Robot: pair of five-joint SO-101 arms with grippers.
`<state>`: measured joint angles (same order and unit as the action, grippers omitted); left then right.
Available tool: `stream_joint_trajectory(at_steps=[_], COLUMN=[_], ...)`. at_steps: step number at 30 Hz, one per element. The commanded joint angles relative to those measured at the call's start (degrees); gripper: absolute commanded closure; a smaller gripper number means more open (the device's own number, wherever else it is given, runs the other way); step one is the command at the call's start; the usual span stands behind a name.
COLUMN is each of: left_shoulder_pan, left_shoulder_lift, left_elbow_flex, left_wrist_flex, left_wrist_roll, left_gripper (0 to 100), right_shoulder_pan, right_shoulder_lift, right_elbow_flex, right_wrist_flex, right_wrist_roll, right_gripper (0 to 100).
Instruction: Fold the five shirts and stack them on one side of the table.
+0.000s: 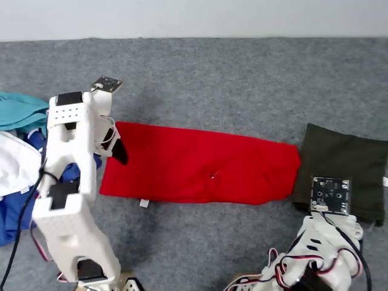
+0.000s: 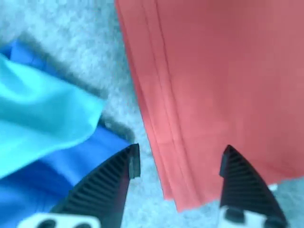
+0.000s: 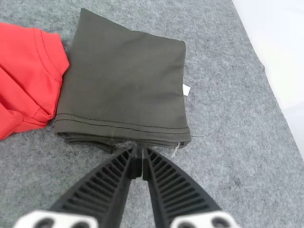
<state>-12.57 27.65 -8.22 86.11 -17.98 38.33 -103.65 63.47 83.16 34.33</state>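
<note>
A red shirt lies folded into a long strip across the middle of the grey table. My left gripper is open just above the strip's left end, its fingers straddling the hem of the red shirt. A dark olive shirt lies folded at the right, touching the red strip's right end. My right gripper is shut and empty, just short of the near edge of the olive shirt. Unfolded teal, white and blue shirts are heaped at the left edge.
The grey felt table runs back to a pale wall. The left arm's white body stands over the heap of shirts. The table's right edge lies just past the olive shirt.
</note>
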Motion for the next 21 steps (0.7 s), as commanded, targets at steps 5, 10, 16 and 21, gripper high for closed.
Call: stream_joint_trajectory(at_steps=[5,10,16,21], left_shoulder_pan=[0.2,0.4,0.4,-0.4], left_shoulder_lift=[12.0,21.9,29.5,24.8], left_elbow_flex=[-15.8,-25.8,-33.3,-33.1], left_wrist_flex=[3.2,10.2,14.5,14.5], left_wrist_roll=[-0.8,-0.8,-1.0,-0.9], left_gripper=[72,78,96,99], right_shoulder_pan=[0.4,0.4,0.4,0.4], right_shoulder_lift=[0.6,0.6,0.6,0.6], right_elbow_flex=[-0.1,-0.1,-0.1,-0.1], right_wrist_flex=[-0.4,-0.4,-0.4,-0.4], right_wrist_roll=[-0.3,-0.3,-0.3,-0.3], right_gripper=[98.5,98.5,98.5,98.5])
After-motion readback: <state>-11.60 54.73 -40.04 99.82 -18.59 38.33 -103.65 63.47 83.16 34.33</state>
